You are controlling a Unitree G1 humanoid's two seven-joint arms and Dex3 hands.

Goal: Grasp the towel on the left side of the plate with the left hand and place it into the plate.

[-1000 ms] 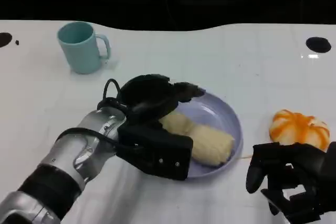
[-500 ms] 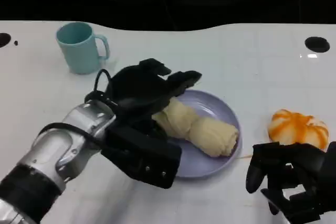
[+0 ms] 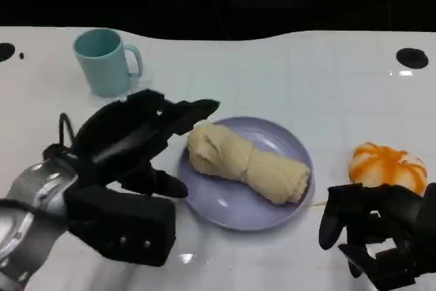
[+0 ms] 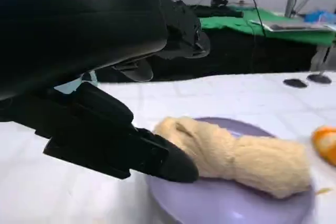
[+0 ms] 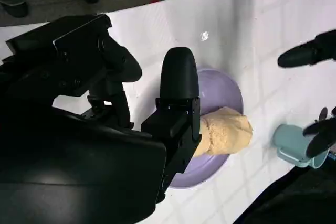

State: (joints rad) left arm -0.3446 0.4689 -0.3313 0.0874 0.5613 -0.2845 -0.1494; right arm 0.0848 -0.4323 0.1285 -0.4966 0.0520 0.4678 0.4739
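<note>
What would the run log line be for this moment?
step: towel placed | towel: lying in plate | left robot hand: open, beside plate, holding nothing | right robot hand: idle near orange object

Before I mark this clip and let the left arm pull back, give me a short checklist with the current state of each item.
1. Towel lies on the plate: ok.
2. Left hand holds nothing, fingers spread, beside the plate's left edge: ok.
3. Towel fully within the rim: cannot tell; its right end reaches near the edge.
4. Left fingertips apart from the towel: cannot tell; in the left wrist view one sits very close.
5. Mug upright, away from the arm: ok.
6. Right hand off the plate, beside the orange object: ok.
</note>
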